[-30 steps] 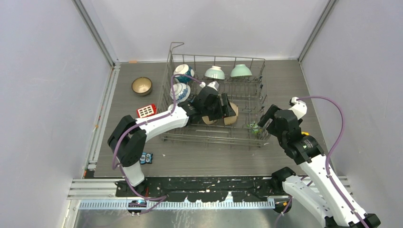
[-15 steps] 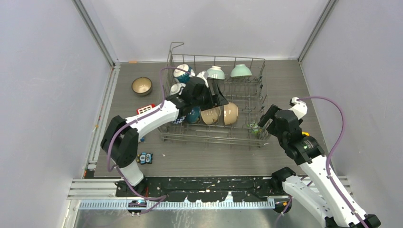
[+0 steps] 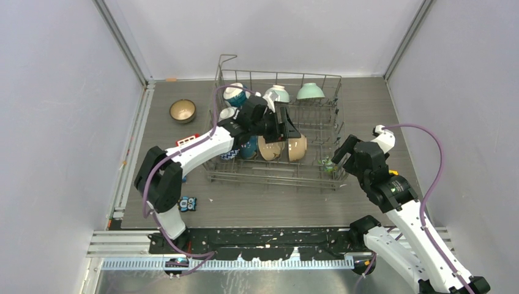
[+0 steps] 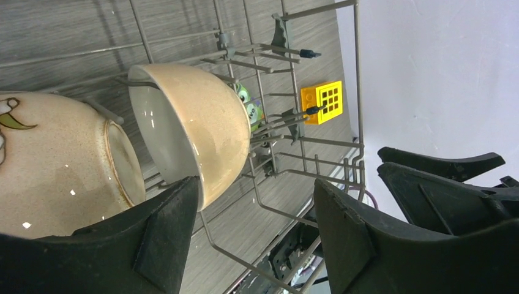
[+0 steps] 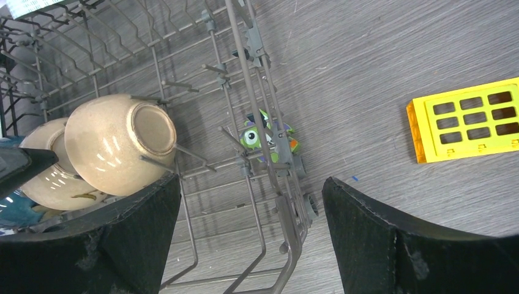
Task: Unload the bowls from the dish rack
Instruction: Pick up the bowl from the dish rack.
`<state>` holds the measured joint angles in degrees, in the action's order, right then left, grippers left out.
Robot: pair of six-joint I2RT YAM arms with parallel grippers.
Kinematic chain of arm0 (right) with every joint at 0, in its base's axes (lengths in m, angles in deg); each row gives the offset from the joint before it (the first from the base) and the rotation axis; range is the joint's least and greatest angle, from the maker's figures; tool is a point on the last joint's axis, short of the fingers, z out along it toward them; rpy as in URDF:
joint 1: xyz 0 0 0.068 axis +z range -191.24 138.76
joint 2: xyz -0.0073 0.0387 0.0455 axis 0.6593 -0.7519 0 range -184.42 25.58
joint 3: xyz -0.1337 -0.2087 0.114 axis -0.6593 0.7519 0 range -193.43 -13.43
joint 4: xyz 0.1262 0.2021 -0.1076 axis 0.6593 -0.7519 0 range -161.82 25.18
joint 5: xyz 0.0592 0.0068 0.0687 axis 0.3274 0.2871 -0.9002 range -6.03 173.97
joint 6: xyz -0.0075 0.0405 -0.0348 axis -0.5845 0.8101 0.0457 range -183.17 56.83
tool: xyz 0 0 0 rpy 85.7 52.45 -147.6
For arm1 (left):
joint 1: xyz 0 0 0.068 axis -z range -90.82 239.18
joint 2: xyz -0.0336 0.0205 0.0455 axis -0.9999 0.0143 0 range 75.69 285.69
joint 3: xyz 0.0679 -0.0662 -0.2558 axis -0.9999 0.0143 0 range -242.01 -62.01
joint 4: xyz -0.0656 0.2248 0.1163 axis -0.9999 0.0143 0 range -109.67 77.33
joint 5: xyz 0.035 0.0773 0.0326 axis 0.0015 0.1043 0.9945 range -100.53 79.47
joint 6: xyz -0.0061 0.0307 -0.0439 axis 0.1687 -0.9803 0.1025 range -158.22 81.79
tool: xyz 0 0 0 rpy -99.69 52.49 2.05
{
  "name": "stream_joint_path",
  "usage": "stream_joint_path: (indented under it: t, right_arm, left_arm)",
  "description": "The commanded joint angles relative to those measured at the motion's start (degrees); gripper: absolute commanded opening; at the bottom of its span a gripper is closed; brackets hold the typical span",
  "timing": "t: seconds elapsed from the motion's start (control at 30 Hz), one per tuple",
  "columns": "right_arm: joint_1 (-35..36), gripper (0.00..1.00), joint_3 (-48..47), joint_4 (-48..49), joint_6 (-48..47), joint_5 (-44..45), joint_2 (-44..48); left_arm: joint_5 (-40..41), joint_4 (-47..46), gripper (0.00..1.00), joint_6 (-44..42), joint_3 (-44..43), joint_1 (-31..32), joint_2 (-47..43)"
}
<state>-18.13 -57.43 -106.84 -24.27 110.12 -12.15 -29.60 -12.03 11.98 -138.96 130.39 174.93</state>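
Observation:
The grey wire dish rack (image 3: 269,179) stands mid-table. Its front row holds two beige bowls (image 3: 297,147) (image 3: 269,149), a dark teal one (image 3: 248,147) and a blue-and-white one (image 3: 229,153). Along the back stand another blue-and-white bowl (image 3: 235,93) and two mint bowls (image 3: 278,93) (image 3: 310,91). A brown bowl (image 3: 182,111) sits on the table to the rack's left. My left gripper (image 3: 286,127) (image 4: 254,233) hovers open just above the beige bowl (image 4: 202,135), holding nothing. My right gripper (image 3: 341,153) (image 5: 251,236) hangs open over the rack's right front corner (image 5: 287,208), empty.
A green toy (image 5: 263,138) lies at the rack's right edge, and a yellow block (image 5: 468,119) lies on the table beyond it. A red block (image 3: 188,142) and a small blue toy (image 3: 188,203) lie left of the rack. Walls close in on both sides.
My left gripper has lifted off the front-row beige bowls, swung back, then shifted slightly right, uncovering them. The right arm has stayed put.

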Motion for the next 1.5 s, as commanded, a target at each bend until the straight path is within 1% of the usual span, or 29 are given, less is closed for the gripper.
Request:
stream_joint_path:
  t: [0.0, 0.3, 0.5, 0.7, 0.9, 1.03, 1.27, 1.47]
  right_arm:
    - [-0.2, 0.89, 0.1, 2.3, -0.7, -0.4, 0.4]
    - [-0.2, 0.9, -0.2, 2.2, -0.8, -0.9, 0.6]
    - [-0.2, 0.9, -0.2, 2.4, -0.8, -1.2, 0.6]
    - [-0.2, 0.9, -0.3, 2.4, -1.0, -1.2, 0.7]
    - [-0.2, 0.9, -0.2, 2.6, -1.1, -1.3, 0.6]
    - [-0.2, 0.9, 0.0, 2.7, -1.1, -1.5, 0.6]
    - [-0.2, 0.9, 0.1, 2.7, -1.2, -1.5, 0.8]
    - [-0.2, 0.9, 0.3, 2.6, -1.2, -1.6, 1.0]
  left_arm:
    - [-3.6, 2.1, 0.69, -0.8, -2.5, -0.8, 1.2]
    - [-7.3, 0.3, 0.67, -0.7, -1.8, -2.4, 2.6]
    - [-11.4, -3.7, 0.63, 1.5, -1.3, -2.4, 4.3]
    - [-13.7, -6.7, 0.6, 3.3, -0.8, -2.4, 6.0]
    - [-14.8, -7.4, 0.57, 3.8, -0.7, -2.5, 6.8]
    - [-16.2, -10.3, 0.54, 5.1, -0.1, -2.5, 7.9]
    - [-17.7, -15.5, 0.46, 8.1, 1.6, -2.5, 9.6]
    - [-18.4, -17.8, 0.37, 9.0, 1.9, -2.5, 10.1]
